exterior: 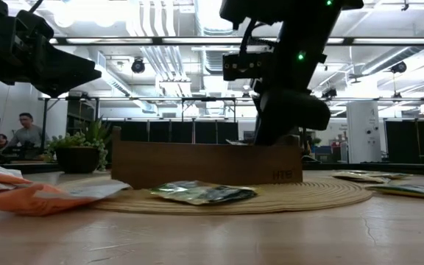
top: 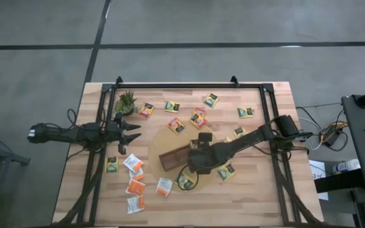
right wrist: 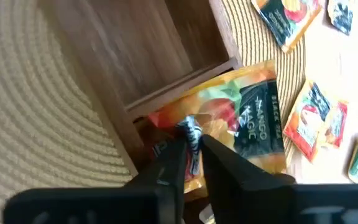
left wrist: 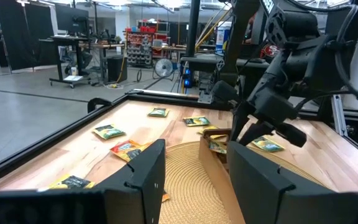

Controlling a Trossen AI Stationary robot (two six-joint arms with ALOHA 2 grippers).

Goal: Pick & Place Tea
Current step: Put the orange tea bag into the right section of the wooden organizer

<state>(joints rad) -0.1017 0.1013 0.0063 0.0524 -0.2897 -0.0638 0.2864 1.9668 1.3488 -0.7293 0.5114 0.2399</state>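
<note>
Right wrist view shows the right gripper (right wrist: 193, 163) with its fingers nearly together, pinching the edge of a yellow and dark tea sachet (right wrist: 238, 121) that lies tilted in the end compartment of the wooden tray (right wrist: 166, 56), one end out over the side wall. Its dark panel reads "MANGO MAGIC" and "BLACK TEA", running along the sachet's edge. Left gripper (top: 130, 132) hovers near the potted plant (top: 126, 101) with fingers partly open, holding nothing.

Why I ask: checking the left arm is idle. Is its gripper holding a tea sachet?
No, the left gripper hangs open and empty.
</note>
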